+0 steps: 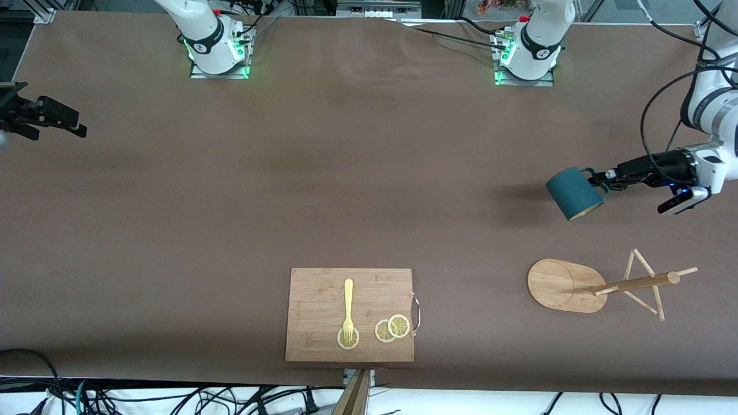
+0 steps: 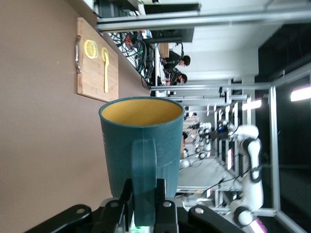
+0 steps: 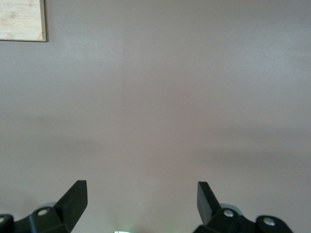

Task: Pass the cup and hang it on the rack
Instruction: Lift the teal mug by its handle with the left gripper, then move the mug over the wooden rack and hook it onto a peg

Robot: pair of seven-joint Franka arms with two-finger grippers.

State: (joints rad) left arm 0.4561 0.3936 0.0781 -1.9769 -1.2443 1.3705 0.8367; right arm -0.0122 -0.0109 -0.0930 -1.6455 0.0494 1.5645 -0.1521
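— Brown table [image 1: 346, 173] runs bare across its whole middle, so you have open room between the two bases. What sits near the edges?

— Toward the front camera you have a wooden cutting board [image 1: 350, 314] close to the table's edge, with a yellow fork [image 1: 348, 311] and lemon slices [image 1: 392, 328] on it. Toward the left arm's end stands the rack [image 1: 599, 285], upright, its oval base flat on the table and its pegs pointing out in several directions.

— Anything in your way?

— Nothing stands between the cup [image 1: 573, 193] and the rack; only bare table lies under the cup.

— And your jaws?

— Your left gripper [image 1: 602, 181] is pinched tight on the cup's loop handle, holding it in the air over the table with the mouth tilted down toward the front camera. Your right gripper [image 1: 34, 118] waits over the right arm's end of the table, fingers [image 3: 73, 199] spread wide, holding nothing.
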